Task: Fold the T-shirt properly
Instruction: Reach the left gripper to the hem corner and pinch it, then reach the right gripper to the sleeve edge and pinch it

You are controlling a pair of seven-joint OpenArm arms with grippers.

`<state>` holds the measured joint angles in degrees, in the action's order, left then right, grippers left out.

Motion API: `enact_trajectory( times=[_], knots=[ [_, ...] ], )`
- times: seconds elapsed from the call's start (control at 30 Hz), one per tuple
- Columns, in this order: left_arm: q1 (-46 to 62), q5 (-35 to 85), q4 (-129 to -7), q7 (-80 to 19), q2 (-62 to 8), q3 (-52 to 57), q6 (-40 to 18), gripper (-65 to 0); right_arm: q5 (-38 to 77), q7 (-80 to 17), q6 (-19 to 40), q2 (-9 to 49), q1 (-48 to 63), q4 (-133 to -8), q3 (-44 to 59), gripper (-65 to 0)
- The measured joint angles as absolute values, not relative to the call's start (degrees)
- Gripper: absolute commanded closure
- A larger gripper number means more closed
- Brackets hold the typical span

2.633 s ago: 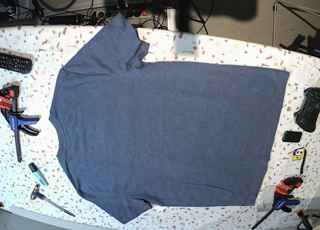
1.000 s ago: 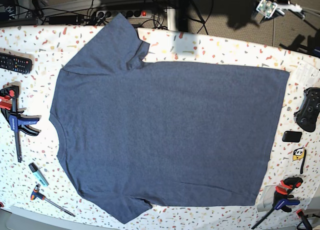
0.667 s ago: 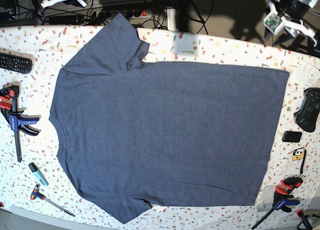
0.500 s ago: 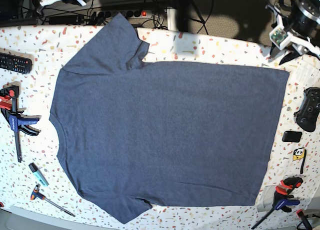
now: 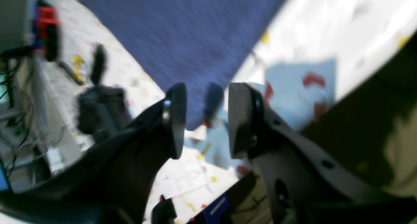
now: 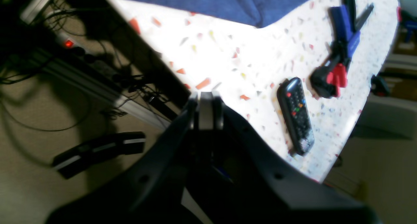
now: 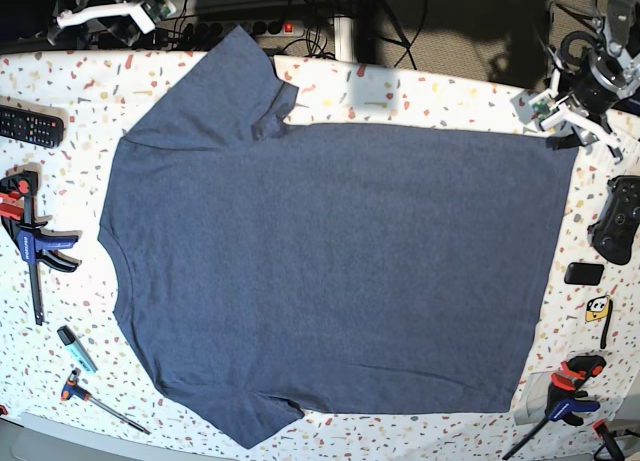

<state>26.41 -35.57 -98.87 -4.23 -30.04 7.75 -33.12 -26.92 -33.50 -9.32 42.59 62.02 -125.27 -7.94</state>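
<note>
Slate-blue cotton fills my base view: the T-shirt [image 7: 330, 271] lies flat, plain side up, across the speckled table [image 7: 420, 93], collar toward the left edge of the picture, hem toward the right. My left gripper [image 7: 568, 131] hovers at the shirt's far hem corner. A remote [image 7: 30, 127] and a blue clamp [image 7: 35, 246] sit off the collar side, a game controller [image 7: 618, 219] off the hem side.

Left wrist view, blurry: the left gripper [image 5: 206, 119] has its jaws spread with nothing between them, and the shirt's corner [image 5: 192, 116] shows in the gap below.

Right wrist view: the right gripper [image 6: 206, 111] has its jaws pressed together, empty, off the table's edge, well apart from the sleeve [image 6: 247, 5].
</note>
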Motion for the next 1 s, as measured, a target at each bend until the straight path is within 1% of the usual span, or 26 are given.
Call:
enact_trajectory(
  times=[0.07,0.17,0.27,0.43,0.6,0.83,0.93,1.0],
  knots=[
    [25.1,-36.3,-95.9,-3.7,-31.2,6.3,-32.5,-21.1,-26.9,-34.1,-11.0,42.6,62.0,-125.3,-7.9,0.0],
    [23.2,-35.7,-92.7,-2.6,-33.3,5.6,-31.8,-21.1,-26.9,-34.0,-11.0,42.6,62.0,-125.3,-7.9,0.0],
    [21.4,-36.1,-90.3,-2.9,-33.8,5.8,-31.5,-21.1,-26.9,-34.0,-11.0,42.5,62.0,-125.3,-7.9,0.0],
    [21.0,-36.4,-89.4,0.5,-34.0,5.8,-31.5,-21.1,-26.8,-34.5,-11.1,42.5,61.1,-125.3,-7.9,0.0],
    [21.1,-36.4,-89.4,0.9,-34.6,5.1,-31.5,-21.1,-26.8,-34.5,-11.3,42.5,60.2,-125.3,-7.9,0.0],
    [20.6,-36.4,-89.3,1.8,-35.3,-0.6,-30.4,-21.1,-26.5,-34.6,-11.4,42.5,59.1,-125.3,-8.0,0.0],
    [18.1,-35.9,-87.3,2.4,-34.2,-2.0,-28.8,-21.1,-26.5,-34.9,-11.4,42.2,59.2,-125.3,-8.0,0.0],
    [16.6,-35.5,-85.3,2.5,-34.1,-2.0,-28.9,-21.1,-26.4,-36.5,-11.4,42.2,59.2,-125.3,-8.0,0.0]
  ],
)
